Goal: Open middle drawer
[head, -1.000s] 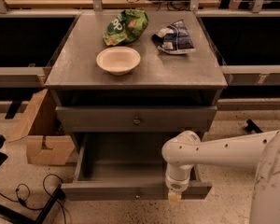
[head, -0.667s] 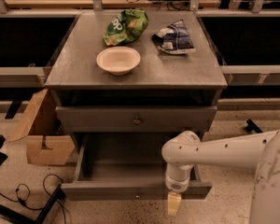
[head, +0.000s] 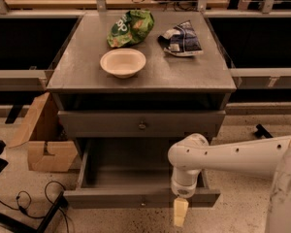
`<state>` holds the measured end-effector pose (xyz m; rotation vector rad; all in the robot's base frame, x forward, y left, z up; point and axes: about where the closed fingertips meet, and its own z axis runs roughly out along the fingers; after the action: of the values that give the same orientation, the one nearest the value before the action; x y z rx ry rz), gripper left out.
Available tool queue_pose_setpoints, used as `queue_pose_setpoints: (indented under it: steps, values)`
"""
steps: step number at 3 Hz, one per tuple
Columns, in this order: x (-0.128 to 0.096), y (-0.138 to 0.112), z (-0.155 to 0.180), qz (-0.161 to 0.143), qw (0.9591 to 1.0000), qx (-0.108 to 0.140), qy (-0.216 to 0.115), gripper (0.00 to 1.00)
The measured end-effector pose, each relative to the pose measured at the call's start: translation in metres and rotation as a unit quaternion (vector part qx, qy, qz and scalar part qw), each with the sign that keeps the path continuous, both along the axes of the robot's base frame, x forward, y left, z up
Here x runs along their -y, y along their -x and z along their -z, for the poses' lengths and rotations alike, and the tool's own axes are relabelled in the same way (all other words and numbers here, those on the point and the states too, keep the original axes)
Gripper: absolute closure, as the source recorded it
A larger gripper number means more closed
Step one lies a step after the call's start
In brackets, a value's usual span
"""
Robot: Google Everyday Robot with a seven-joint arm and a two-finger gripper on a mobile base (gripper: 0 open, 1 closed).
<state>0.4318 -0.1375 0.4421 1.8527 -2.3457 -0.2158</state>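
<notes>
- The grey middle drawer (head: 121, 171), a plain box with a flat front and a small round knob (head: 143, 204) at its centre, stands well out of the grey square-topped cabinet (head: 82, 79). Its bare grey inside is in full view.
- Above it, a closed grey drawer front (head: 102, 124) with its own round knob sits just under the shadowed gap below the cabinet top.
- The white robot arm (head: 242, 154) reaches in from the right and bends downward over the right end of the open drawer.
- The pale yellow-tipped gripper (head: 180, 211) points straight down, just in front of the middle drawer's front panel. It is to the right of the knob and apart from it, with speckled floor behind it.
- Whether the gripper is wide or narrow cannot be told from this view; nothing is seen held in it.
- On the cabinet top sit a cream round bowl (head: 122, 62), a crumpled green snack bag (head: 131, 27) behind it, and a dark blue and white snack bag (head: 180, 40) to the right.
- A brown cardboard box (head: 43, 152) stands on the floor left of the cabinet, with black cables (head: 34, 205) lying nearer the camera.
</notes>
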Motion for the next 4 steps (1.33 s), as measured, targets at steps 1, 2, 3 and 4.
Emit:
queue_pose_setpoints:
  steps: [1,2,3,4]
  values:
    - [-0.006,-0.014,-0.064,-0.03,0.9995,0.014,0.005,0.0]
    - [0.001,-0.004,-0.156,-0.042,0.9987,0.02,0.021,0.0]
    - [0.004,0.017,-0.25,-0.038,0.9974,0.049,0.037,0.0]
    - [0.008,0.026,-0.295,-0.036,0.9943,0.083,0.057,0.0]
